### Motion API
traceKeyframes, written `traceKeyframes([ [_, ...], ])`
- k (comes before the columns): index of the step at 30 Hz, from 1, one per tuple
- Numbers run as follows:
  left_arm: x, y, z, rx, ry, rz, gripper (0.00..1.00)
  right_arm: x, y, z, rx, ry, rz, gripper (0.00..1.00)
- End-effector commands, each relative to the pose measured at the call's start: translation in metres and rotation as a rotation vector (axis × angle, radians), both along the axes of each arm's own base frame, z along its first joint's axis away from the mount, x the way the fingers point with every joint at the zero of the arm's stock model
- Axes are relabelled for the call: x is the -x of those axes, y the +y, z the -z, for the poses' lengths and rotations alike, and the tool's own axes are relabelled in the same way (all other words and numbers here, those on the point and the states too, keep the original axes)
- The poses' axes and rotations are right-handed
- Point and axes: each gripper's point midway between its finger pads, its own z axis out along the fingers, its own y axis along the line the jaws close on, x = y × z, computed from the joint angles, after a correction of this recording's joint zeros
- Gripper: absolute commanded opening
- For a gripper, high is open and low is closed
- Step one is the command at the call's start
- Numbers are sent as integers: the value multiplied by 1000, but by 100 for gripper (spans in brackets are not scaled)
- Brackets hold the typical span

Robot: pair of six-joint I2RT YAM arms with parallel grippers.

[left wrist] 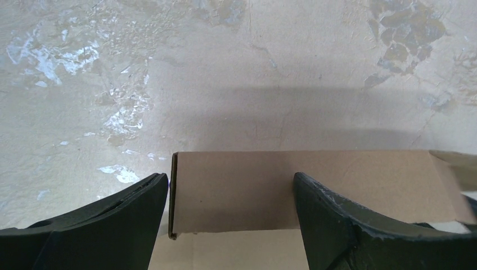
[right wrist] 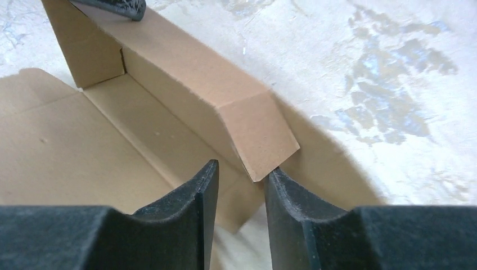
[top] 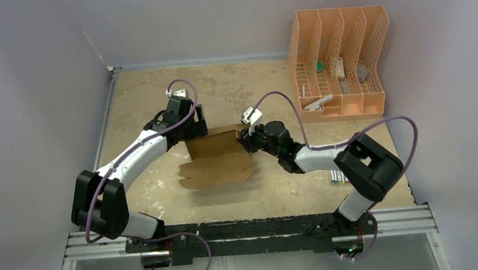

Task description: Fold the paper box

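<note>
Two sets of jaws work the far edge of the paper box (top: pixel 216 159), which is raised over mid-worktop (top: pixel 246 89), just ahead of both arms.

The right jaws stand only narrowly parted. The corner of an end tab (right wrist: pixel 261 135) sits in their gap, touching one inner face, but they are not clenched on it. The left jaws are spread wide and released. They straddle the 11 o'clock end of the raised far wall (right wrist: pixel 185 67), and in the right wrist view one left fingertip (right wrist: pixel 112 5) rests on that wall's top edge.

Out from there, the far wall stands nearly upright off the base panel (right wrist: pixel 67 152). A short tab at its left end is turned inward, and the right end tab is bent only partway. The near half (top: pixel 217 171), toward 6 o'clock, is raised off the worktop with its scalloped flaps unfolded.

Judged from this, the fold is at an early stage. One long wall is up and its two end tabs are started. The side walls, the near wall and any closing flaps are yet to be raised and tucked.

An orange file rack (top: pixel 339 62) stands at about 1 o'clock from the box, well apart. A pack of markers (top: pixel 338 177) lies at about 4 o'clock, beside the right arm.
</note>
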Motion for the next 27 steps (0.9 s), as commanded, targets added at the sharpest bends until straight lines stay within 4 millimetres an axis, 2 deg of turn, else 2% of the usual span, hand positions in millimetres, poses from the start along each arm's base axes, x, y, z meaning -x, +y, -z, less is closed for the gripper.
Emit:
traceKeyframes([
  [1,4,10,-3,-66,-20,27,82,-3,-24,-32,74,-89,14,40],
  [7,3,9,-4,-70,-26,39,82,-6,-61,-48,198,-79,10,51],
  [13,2,8,-5,-72,-31,48,82,-15,-77,-62,307,-74,5,59],
  [21,3,7,-3,-75,-23,72,82,-39,-63,-53,440,-85,-74,73],
  [27,6,4,-2,-70,-13,97,81,-55,-49,-43,445,-87,-96,70],
])
